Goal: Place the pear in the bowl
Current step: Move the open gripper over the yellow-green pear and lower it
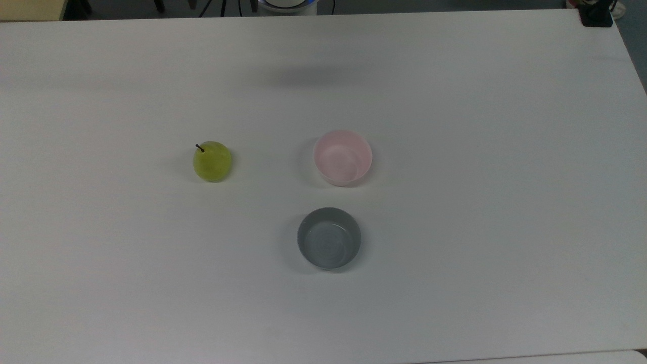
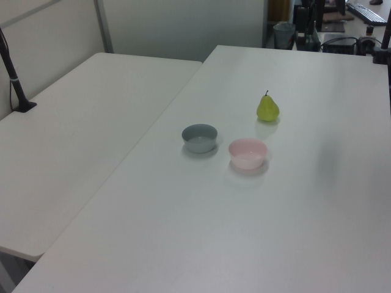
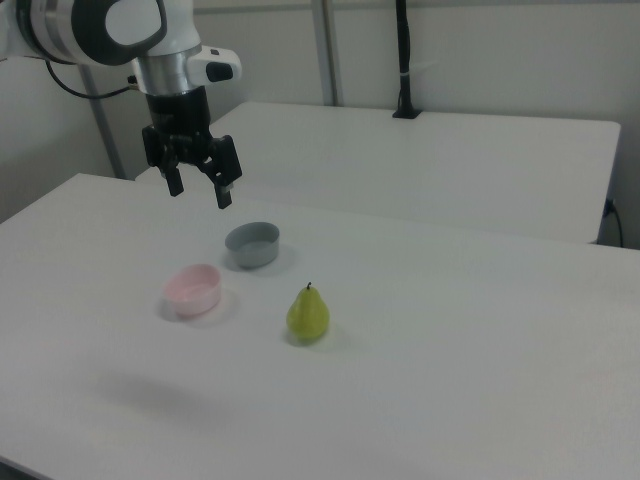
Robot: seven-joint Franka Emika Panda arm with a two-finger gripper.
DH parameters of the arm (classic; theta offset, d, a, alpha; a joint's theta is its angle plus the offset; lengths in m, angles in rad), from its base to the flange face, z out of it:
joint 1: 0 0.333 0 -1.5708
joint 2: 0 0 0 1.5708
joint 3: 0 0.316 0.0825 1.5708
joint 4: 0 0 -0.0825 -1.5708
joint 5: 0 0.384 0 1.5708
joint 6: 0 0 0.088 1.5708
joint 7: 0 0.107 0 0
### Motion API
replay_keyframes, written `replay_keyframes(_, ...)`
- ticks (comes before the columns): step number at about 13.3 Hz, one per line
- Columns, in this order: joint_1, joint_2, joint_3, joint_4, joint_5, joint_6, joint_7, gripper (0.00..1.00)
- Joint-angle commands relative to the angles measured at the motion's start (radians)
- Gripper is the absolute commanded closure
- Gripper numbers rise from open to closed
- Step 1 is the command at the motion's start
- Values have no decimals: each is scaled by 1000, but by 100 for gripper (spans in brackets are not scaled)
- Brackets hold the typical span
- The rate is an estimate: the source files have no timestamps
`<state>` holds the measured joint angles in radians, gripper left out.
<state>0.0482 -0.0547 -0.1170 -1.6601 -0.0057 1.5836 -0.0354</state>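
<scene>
White table (image 1: 455,283) carries 3 things, all apart: pear (image 1: 212,162) upright w/ dark stem, toward the top view's left; pink bowl (image 1: 342,157) near centre; grey bowl (image 1: 329,237) just below the pink one in the top view; both bowls open side up

- On the tabletop (image 1: 455,126): pear (image 1: 212,162), bowl (image 1: 342,157), second bowl (image 1: 329,237), all apart.
- In the top view, pear well left of the bowl; second bowl just below the bowl.
- Gripper (image 3: 198,189) high above the tabletop, fingers apart.
</scene>
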Motion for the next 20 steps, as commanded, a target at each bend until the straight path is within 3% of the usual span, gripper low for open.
replay_keyframes(1,2,-10,2,-12,-14,-1,-15,0)
replay_keyframes(9,-17,29,-7,-12,-14,71,-29,0)
replay_keyframes(12,-54,61,-7,-12,-13,107,-115,0)
replay_keyframes(16,-94,154,-7,-27,-13,206,-245,0)
replay_keyframes(20,-103,246,-7,-99,-46,378,-250,0)
